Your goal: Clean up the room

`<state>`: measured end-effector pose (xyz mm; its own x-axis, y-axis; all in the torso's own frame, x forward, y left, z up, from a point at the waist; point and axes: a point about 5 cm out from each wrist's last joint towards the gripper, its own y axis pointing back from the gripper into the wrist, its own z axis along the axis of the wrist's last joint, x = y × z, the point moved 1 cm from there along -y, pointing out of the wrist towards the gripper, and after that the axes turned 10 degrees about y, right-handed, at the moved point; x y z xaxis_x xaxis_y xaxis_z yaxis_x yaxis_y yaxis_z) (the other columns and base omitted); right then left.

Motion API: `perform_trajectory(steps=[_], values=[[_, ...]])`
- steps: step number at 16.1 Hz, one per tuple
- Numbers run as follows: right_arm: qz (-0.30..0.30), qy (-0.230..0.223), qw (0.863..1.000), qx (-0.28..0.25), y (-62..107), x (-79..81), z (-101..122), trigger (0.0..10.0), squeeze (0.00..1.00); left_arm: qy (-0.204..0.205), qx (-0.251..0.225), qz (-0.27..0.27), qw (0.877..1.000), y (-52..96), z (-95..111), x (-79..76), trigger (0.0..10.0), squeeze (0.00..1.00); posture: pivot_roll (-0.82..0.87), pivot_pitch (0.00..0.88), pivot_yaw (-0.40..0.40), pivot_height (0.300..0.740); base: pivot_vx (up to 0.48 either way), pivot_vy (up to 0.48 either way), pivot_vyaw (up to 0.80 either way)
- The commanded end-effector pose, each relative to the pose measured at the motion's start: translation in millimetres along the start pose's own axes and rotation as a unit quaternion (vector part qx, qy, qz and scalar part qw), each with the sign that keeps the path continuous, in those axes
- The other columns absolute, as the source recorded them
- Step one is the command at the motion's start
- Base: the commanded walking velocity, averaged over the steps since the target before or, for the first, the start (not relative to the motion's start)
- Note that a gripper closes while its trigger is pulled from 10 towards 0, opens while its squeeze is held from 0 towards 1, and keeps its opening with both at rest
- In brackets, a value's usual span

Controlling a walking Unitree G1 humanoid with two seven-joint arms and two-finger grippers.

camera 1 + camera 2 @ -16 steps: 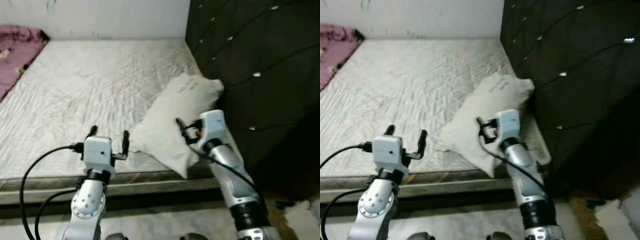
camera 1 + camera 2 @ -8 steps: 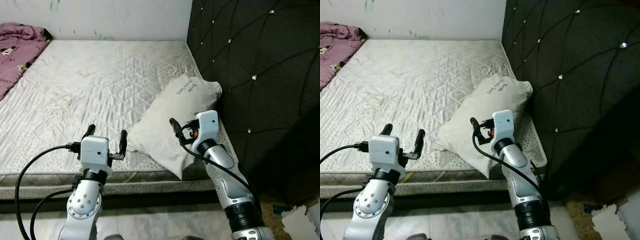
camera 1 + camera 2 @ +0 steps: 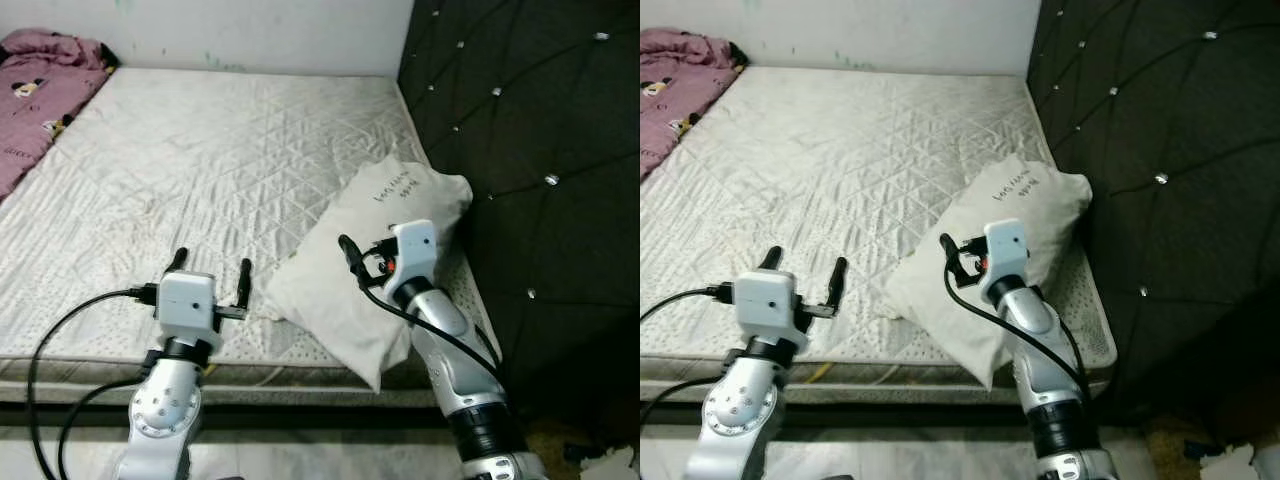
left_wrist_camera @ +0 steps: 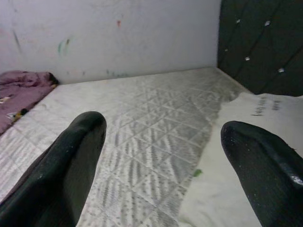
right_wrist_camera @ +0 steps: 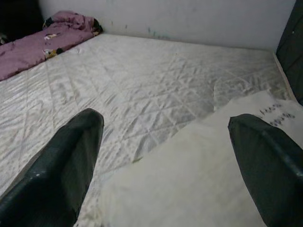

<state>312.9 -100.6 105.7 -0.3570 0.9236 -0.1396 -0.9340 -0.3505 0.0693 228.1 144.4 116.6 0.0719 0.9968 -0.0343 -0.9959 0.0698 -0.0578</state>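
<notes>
**Both grippers raised and empty over the bed edge, pillow by the headboard**

You are looking down at a bare quilted mattress (image 3: 200, 170) that runs back to a pale wall (image 3: 250, 30). The thing to tidy here is the white pillow (image 3: 370, 250) — it lies at an angle on the near right corner of the mattress, its far end with some handwriting on it resting against the dark tufted headboard (image 3: 530, 130), its near corner reaching the mattress edge. A crumpled pink blanket (image 3: 40, 90) sits on the far left side of the bed, well apart from the pillow.

Your left gripper (image 3: 210, 278) is held up over the near edge of the mattress, just left of the pillow's near side. Its two black fingers stand spread with nothing between them; the left wrist view looks between the fingertips (image 4: 71, 161) across the mattress, with the pillow beside the other finger.

Your right gripper (image 3: 952, 252) is raised over the pillow, in front of its middle. In the right wrist view its fingers (image 5: 61, 165) are wide apart and empty — the pillow's surface lies below and between them, but whether they touch the cloth cannot be told. A black cable (image 3: 70, 330) loops from the left wrist down past the bed frame.
</notes>
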Motion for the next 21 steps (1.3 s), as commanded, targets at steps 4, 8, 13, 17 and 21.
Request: perform_trajectory(steps=[4,8,13,17,21], values=[[-0.004,0.004,1.000,-0.001,0.3,-3.3,0.4,10.0,0.00,0.000,-0.002,-0.011,1.000,-0.1,1.1,-2.7,10.0,0.00,-0.02,0.000,-0.022,0.740,0.424,0.000,0.00],[-0.003,0.002,1.000,-0.001,0.3,-3.7,0.2,10.0,0.00,-0.010,0.008,0.013,1.000,-0.2,-2.3,0.6,10.0,0.00,-0.02,0.000,-0.025,0.740,0.172,0.000,0.00],[0.002,0.008,1.000,-0.001,0.5,-3.5,0.2,10.0,0.00,-0.019,0.000,0.036,0.999,-1.1,-0.8,4.2,10.0,0.00,-0.02,0.000,-0.028,0.740,0.000,0.000,0.27],[0.001,0.005,1.000,0.001,0.9,-3.8,-0.7,10.0,0.00,-0.021,-0.006,0.045,0.999,-2.4,0.5,7.0,10.0,0.00,-0.02,0.000,-0.028,0.740,0.000,0.000,0.20],[0.001,0.004,1.000,0.003,0.5,-3.8,-0.6,10.0,0.00,-0.015,-0.004,0.045,0.999,-3.0,0.3,6.4,10.0,0.00,-0.02,0.000,-0.027,0.740,0.000,0.000,0.00]])
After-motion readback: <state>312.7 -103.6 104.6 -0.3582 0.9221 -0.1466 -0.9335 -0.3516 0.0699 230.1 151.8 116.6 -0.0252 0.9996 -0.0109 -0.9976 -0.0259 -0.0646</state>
